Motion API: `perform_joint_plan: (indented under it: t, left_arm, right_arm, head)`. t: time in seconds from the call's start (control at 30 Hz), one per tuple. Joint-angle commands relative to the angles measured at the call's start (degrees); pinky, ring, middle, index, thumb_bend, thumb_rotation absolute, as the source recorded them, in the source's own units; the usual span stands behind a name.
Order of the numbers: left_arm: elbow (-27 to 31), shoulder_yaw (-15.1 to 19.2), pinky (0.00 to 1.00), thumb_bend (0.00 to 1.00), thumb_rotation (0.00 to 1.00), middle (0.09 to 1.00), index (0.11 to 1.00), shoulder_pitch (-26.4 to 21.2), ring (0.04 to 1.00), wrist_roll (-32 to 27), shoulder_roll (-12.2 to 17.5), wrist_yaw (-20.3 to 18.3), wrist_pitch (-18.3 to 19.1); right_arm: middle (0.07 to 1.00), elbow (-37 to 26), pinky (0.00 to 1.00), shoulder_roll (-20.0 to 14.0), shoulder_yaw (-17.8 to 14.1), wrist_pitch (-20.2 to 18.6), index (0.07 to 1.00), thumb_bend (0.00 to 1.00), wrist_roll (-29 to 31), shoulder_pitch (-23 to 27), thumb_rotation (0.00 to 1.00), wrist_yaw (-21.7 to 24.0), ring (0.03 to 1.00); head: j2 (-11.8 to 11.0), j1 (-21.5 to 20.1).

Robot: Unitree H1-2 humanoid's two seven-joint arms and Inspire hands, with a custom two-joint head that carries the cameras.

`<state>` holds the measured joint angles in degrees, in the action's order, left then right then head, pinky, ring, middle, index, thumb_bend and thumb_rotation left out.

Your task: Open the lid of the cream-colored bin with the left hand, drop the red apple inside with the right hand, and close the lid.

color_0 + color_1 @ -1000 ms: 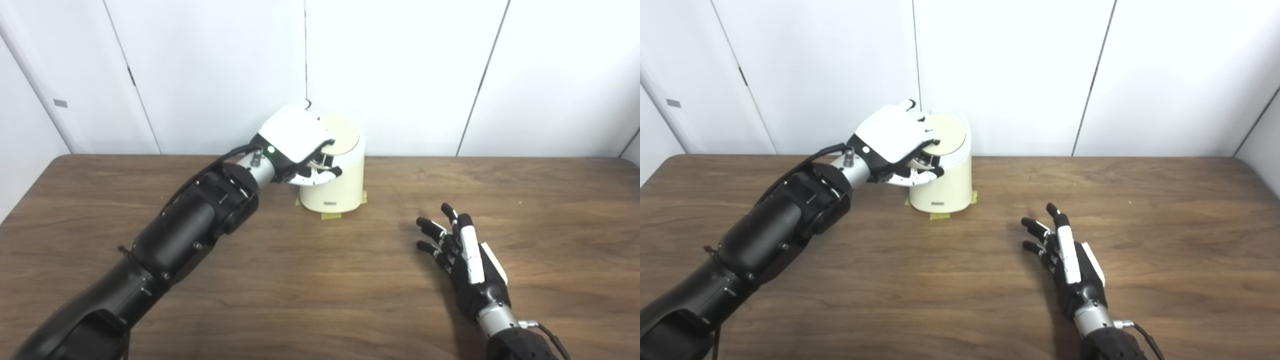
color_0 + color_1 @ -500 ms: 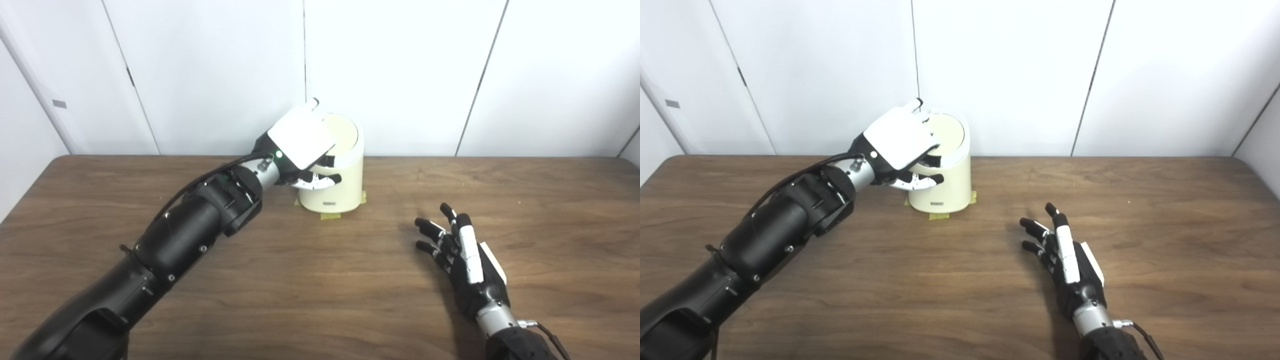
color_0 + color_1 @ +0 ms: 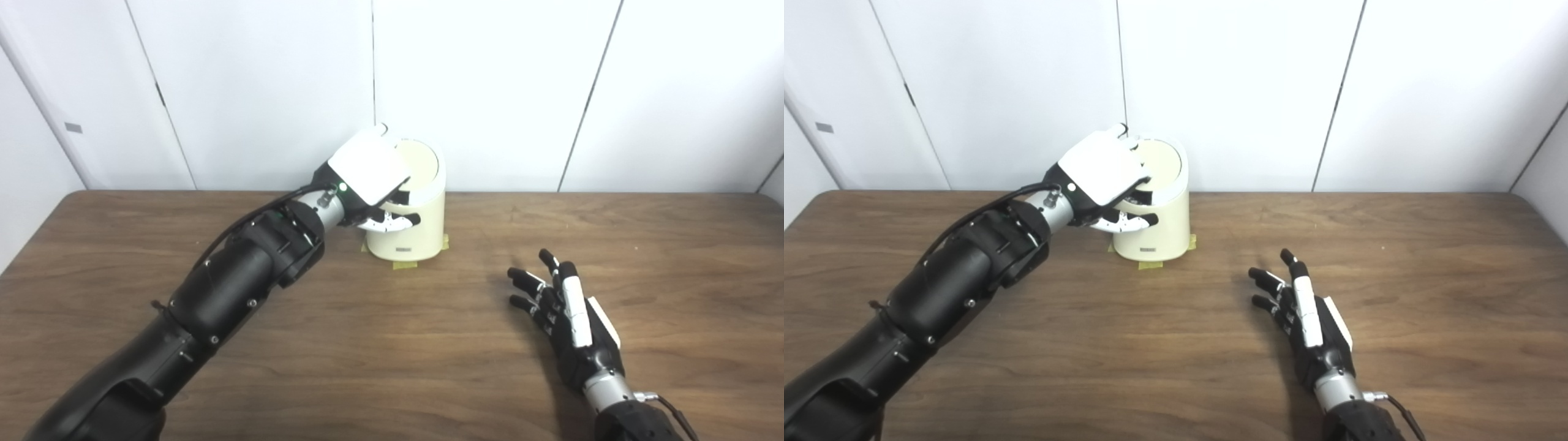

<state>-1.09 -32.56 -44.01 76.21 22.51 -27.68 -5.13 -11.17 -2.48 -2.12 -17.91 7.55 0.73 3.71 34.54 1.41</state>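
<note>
Left hand (image 3: 367, 177) grips the round lid (image 3: 420, 164) of the cream-colored plastic bin (image 3: 409, 233) at the desk's far edge; right hand (image 3: 566, 318) hovers open, fingers spread.

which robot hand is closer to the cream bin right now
Left. The left robot hand is right at the cream bin, draped over the near-left edge of its lid. The right robot hand is held open above the table, well off toward the near right.

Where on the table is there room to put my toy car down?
Bare wood lies between the bin and the right hand, and all along the table's right side. It is crowded at the bin's left, where the left hand sits.
</note>
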Motion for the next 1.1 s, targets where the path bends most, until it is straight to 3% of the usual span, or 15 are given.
perform_joint_plan:
  t: [0.0,0.27,0.47,0.57,0.7,0.8,0.9,0.97,1.07]
  left_arm:
    - [-0.2,-0.1,0.97,0.52,1.0,0.833,0.77,-0.1,0.905,-0.6,0.7,-3.0,-0.6]
    - [-0.4,0.3,0.99,0.52,1.0,0.843,0.778,0.6,0.911,-1.8,0.9,-2.7,-0.5]
    - [4.1,4.6,0.96,0.47,1.0,0.815,0.78,0.6,0.877,-5.2,1.2,-0.1,-0.2]
    - [6.9,8.2,0.96,0.44,1.0,0.802,0.78,-0.1,0.862,-7.7,1.0,1.8,0.2]
    - [11.2,12.7,0.98,0.41,1.0,0.821,0.796,-0.9,0.884,-10.2,0.8,0.7,1.6]
    - [14.3,16.2,0.9,0.39,1.0,0.828,0.795,-0.4,0.866,-11.9,0.6,2.0,2.0]
    - [17.6,20.3,0.84,0.37,1.0,0.813,0.806,2.0,0.832,-13.7,-0.7,4.6,3.7]
    - [20.0,23.3,0.73,0.37,0.98,0.82,0.817,4.6,0.822,-16.3,-2.6,5.1,6.3]
    - [23.4,27.3,0.72,0.37,0.99,0.846,0.836,9.4,0.837,-21.4,-5.0,5.6,9.8]
  right_arm:
    - [0.785,-0.3,0.88,0.0,0.1,-0.4,1.0,0.48,-0.2,1.0,1.0,-0.3,0.878]
    - [0.785,0.0,0.88,-0.1,0.0,-0.3,1.0,0.48,0.0,1.3,1.0,-0.1,0.875]
    - [0.776,-0.2,0.88,-0.1,-0.1,-0.3,1.0,0.48,-0.2,1.2,1.0,-0.3,0.872]
    - [0.779,0.2,0.87,-0.3,-0.4,-0.1,1.0,0.48,-0.2,1.4,1.0,-0.4,0.875]
    - [0.788,0.4,0.88,-0.5,-0.6,0.1,1.0,0.48,-0.3,1.6,1.0,-0.4,0.877]
    - [0.785,0.7,0.87,-0.6,-0.7,0.3,1.0,0.49,-0.4,1.7,1.0,-0.4,0.877]
    - [0.787,0.9,0.88,-0.7,-0.7,0.3,1.0,0.48,-0.4,1.8,1.0,-0.4,0.877]
    - [0.787,1.0,0.87,-0.8,-0.7,0.5,1.0,0.48,-0.4,1.9,1.0,-0.4,0.874]
    - [0.793,0.9,0.86,-0.7,-0.9,0.7,1.0,0.48,-0.3,1.9,1.0,-0.4,0.873]
  head:
    - [0.1,0.0]
    - [0.0,0.0]
    - [0.1,-0.1]
    - [0.0,0.0]
    - [0.0,0.2]
    - [0.0,0.2]
    - [0.1,0.3]
    - [0.1,0.3]
    - [0.1,0.0]
